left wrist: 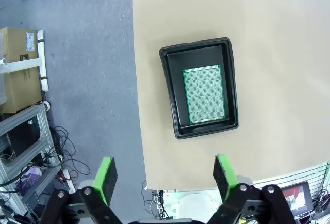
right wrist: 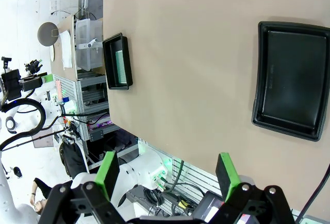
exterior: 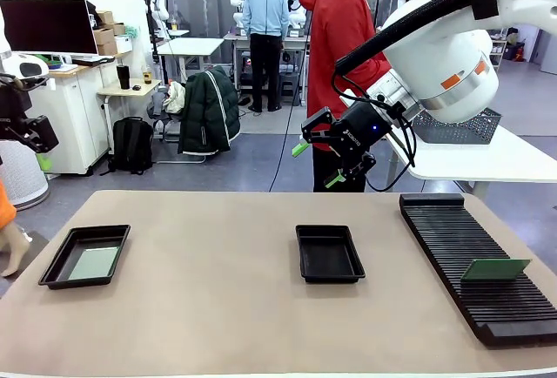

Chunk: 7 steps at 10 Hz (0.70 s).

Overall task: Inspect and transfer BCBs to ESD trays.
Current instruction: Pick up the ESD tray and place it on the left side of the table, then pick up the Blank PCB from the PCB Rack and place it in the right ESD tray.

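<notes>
the left pincer (left wrist: 165,178) stands wide, its two green pads (left wrist: 105,175) far apart and nothing between them. it hangs high over the left end of the desk (left wrist: 268,38) and looks straight down. under it, ahead of the fingers, lies the left tray (left wrist: 169,87), black, flat on the desk and close to the desk edge. inside this tray a green board (left wrist: 204,95) lies flat on the floor, more toward one long side, so a strip of black floor shows beside it.

the right pincer (exterior: 318,164) is also wide and holds nothing. in its own wrist view the pads are well apart, with the desk edge, cables and a white robot base seen between them. it is lifted above the far edge of the desk, in front of a person in a red top (exterior: 335,30) who stands at the far side. below it, near the middle of the desk, sits the middle tray (exterior: 301,252), and we see its black floor whole. the two trays are well apart.

at the right side of the desk a long black ribbed rack (exterior: 435,230) runs from far to near. a second green board (exterior: 494,269) stands on its long edge in the slots, toward the near end of the rack.
</notes>
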Each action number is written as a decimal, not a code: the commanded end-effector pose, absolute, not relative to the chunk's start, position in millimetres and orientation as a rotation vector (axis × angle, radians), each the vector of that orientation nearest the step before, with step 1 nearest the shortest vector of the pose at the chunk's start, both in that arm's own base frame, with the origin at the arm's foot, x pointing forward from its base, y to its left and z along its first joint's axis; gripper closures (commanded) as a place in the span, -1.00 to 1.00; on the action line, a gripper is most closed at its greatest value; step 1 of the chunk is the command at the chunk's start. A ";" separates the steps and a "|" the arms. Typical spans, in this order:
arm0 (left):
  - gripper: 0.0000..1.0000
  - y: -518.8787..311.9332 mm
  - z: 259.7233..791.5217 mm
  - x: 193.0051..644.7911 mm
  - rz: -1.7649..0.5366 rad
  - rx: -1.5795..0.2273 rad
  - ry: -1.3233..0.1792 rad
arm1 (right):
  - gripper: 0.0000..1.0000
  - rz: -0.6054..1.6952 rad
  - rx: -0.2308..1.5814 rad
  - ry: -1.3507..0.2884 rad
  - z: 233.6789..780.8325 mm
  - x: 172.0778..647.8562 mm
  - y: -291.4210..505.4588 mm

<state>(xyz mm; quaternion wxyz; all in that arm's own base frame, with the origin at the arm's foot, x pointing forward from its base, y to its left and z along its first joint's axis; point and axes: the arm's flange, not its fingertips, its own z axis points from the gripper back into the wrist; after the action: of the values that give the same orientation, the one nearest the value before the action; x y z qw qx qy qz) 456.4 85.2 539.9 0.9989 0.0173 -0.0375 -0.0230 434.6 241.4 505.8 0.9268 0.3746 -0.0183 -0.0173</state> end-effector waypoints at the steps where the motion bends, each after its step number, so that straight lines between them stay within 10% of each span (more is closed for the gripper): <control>1: -1.00 85.4 539.0 456.9 -0.045 0.035 -0.073 | -1.00 -0.039 0.764 -0.034 505.6 436.2 241.9; 7: -1.00 85.4 539.0 456.9 -0.045 0.035 -0.073 | -1.00 -0.039 0.764 -0.034 505.6 436.2 241.9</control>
<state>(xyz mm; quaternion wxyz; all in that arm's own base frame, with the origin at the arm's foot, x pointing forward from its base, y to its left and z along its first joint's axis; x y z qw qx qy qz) 456.5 85.2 539.7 0.9989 0.0173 -0.0373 -0.0231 434.6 241.4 505.8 0.9268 0.3746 -0.0183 -0.0173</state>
